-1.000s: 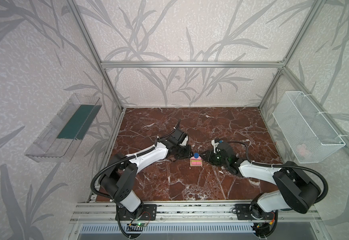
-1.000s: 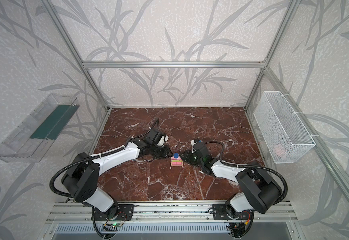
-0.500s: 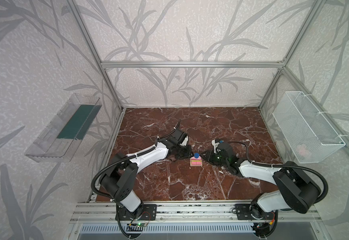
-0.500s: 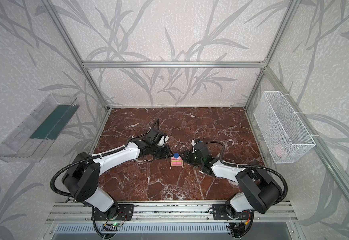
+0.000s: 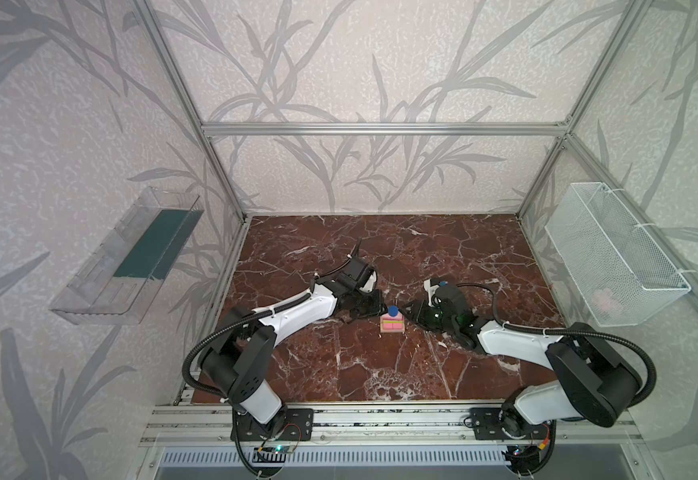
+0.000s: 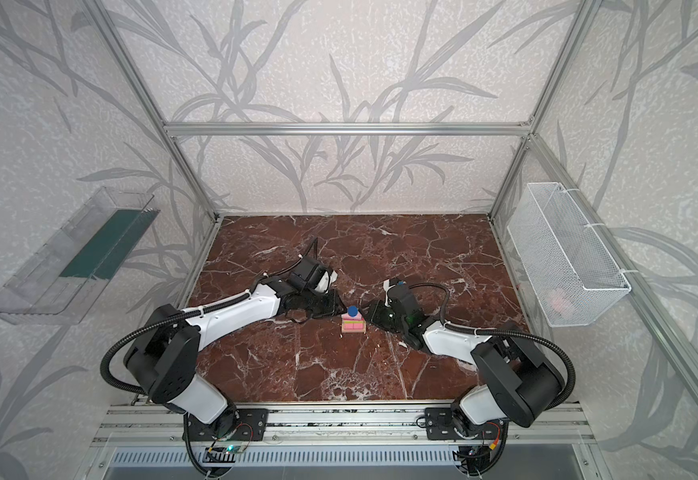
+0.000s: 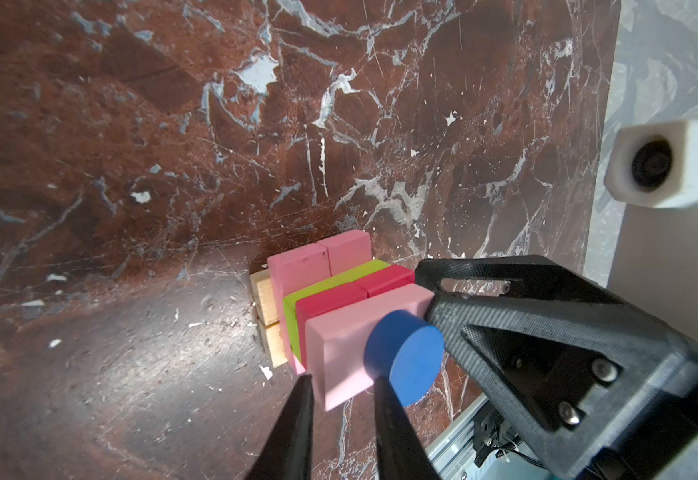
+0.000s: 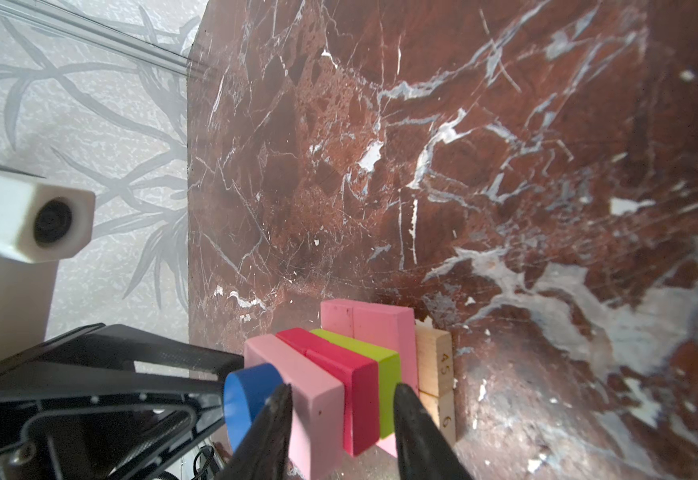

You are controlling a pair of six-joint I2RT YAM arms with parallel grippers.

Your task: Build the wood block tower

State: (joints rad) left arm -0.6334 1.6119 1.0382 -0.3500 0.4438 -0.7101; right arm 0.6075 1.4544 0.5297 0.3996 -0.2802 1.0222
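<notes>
Tower stands mid-surface, between the two arms. Layers from the bottom: tan bars, pink bars, green bar, red cubes, top pink bar, blue disc. The disc sits about centred on its bar.

Left end effector: narrow, fingers either side of the top pink bar's end. Contact cannot be confirmed.

Right end effector: moderately wide, fingers spanning the top pink, red and green layers. No firm grip evident.

Assessment: all pieces appear placed, and the step in hand is final squaring. The next move calls for parting the jaws clear and backing straight away level, so the disc is not brushed.
</notes>
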